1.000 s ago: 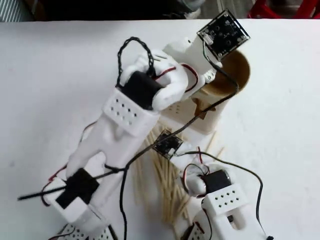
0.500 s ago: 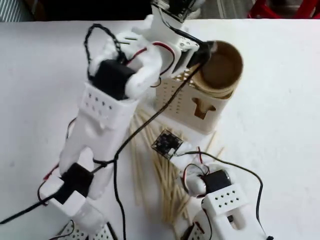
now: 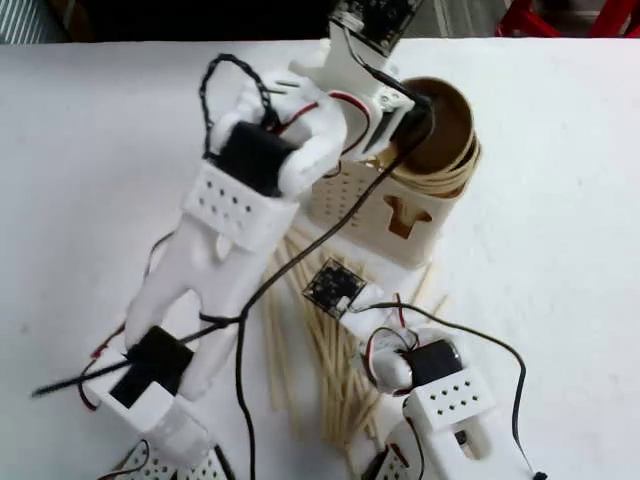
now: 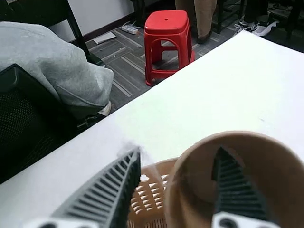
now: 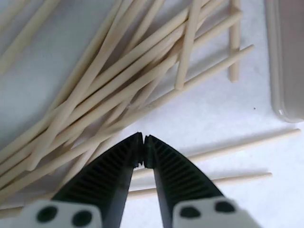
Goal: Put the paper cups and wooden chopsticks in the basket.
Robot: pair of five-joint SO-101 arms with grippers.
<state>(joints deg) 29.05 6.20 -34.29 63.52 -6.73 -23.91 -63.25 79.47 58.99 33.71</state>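
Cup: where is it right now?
In the high view the cup stands in the basket's far right corner, the left gripper open astride its rim.

2 white plastic arms, the left arm (image 3: 215, 260) and right arm (image 3: 455, 405), carry black servo blocks (image 3: 255, 158) and panels (image 3: 235, 205) dotted with small holes; black cables (image 3: 240, 390) and thin red wires (image 3: 352, 105) loop along them. The left pincer (image 4: 178, 156) and right pincer (image 5: 143, 138) have black ribbed fingers (image 4: 109, 194) on white bases (image 5: 61, 213) with dark screw holes
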